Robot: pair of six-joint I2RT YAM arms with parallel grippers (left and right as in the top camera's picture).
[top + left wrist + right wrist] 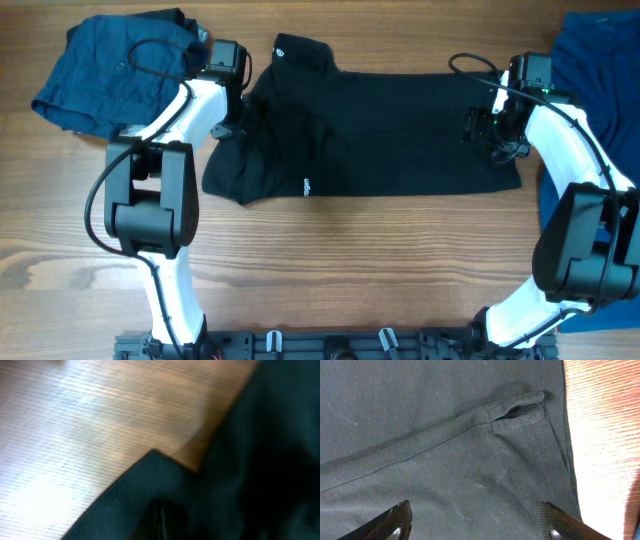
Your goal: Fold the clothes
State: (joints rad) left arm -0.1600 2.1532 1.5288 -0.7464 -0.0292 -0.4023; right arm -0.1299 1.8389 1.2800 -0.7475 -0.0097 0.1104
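A large black shirt (390,130) lies spread across the middle of the table, with a sleeve (300,52) at the far edge and a small white logo (307,186) near the front. My left gripper (236,112) is at the shirt's left sleeve. In the left wrist view its fingers (162,520) are pressed together with black fabric (150,485) bunched around them. My right gripper (490,128) hovers over the shirt's right end. In the right wrist view it is wide open (480,527) just above the hem and side slit (520,407).
A dark blue garment (115,70) lies crumpled at the far left corner. A royal blue garment (600,70) lies along the right edge, under the right arm. Bare wooden tabletop (350,270) runs in front of the shirt.
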